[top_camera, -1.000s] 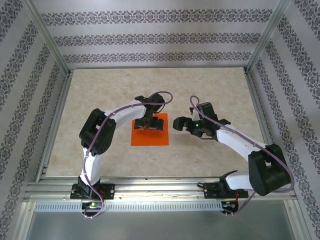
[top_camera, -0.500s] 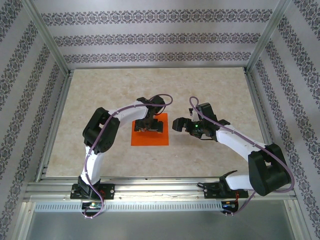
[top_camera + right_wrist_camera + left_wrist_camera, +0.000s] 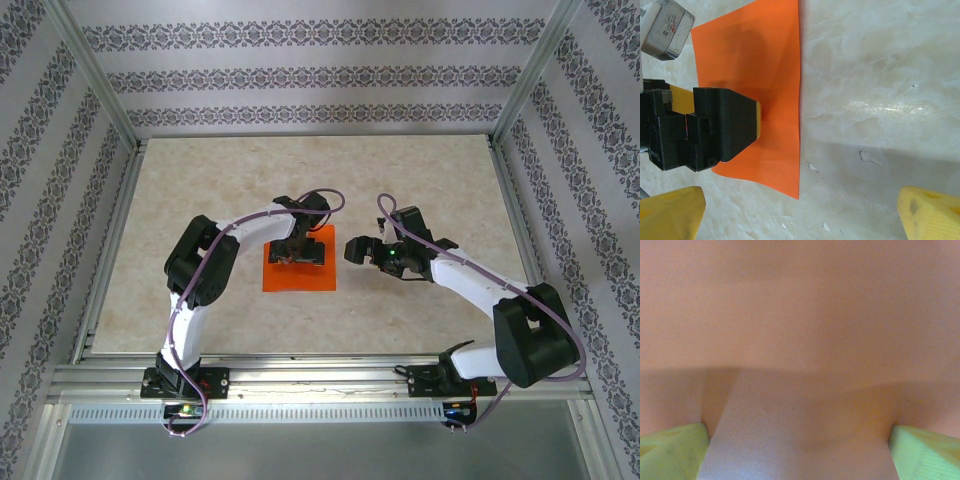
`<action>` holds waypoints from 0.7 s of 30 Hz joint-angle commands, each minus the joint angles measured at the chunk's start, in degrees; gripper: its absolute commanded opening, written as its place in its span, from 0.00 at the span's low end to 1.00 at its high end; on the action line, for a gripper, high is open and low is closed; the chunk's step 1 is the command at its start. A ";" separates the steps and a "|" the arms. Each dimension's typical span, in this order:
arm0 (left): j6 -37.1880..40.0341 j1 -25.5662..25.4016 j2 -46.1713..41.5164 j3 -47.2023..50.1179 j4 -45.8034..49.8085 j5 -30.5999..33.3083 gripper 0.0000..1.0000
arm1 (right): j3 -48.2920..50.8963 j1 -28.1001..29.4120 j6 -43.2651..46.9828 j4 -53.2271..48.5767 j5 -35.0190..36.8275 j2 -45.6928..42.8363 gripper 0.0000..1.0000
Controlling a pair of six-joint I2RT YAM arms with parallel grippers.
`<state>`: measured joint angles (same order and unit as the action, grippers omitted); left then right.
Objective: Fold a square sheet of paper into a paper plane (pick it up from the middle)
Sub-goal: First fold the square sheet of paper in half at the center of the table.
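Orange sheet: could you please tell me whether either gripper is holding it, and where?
Nothing is held: the left gripper is open over the middle of the orange sheet; the right gripper is open beside it.

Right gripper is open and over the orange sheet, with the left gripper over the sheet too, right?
No. The right gripper is open, but the top external view shows it beside the square sheet of paper, off its right edge over the table. The left gripper is over the sheet, as you said.
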<state>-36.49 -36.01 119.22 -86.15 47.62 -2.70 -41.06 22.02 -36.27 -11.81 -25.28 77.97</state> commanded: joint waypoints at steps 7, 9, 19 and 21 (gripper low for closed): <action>0.33 -0.64 3.85 1.17 0.18 0.47 0.95 | 0.54 0.92 -0.90 -0.68 0.32 -0.15 0.98; 0.44 -0.77 3.24 1.06 -0.03 1.42 0.96 | 0.56 0.92 -0.91 -0.63 0.23 -0.32 0.98; -0.04 -0.64 -0.48 -4.75 3.25 6.46 1.00 | 0.54 0.92 -1.08 -1.00 0.27 -1.60 0.98; -0.25 -0.64 -0.58 -5.38 2.81 6.24 1.00 | 0.62 0.92 -1.16 -0.94 0.40 -1.71 0.98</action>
<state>-36.25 -36.38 119.31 -89.36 48.27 1.15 -41.06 22.04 -36.75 -11.88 -25.28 77.52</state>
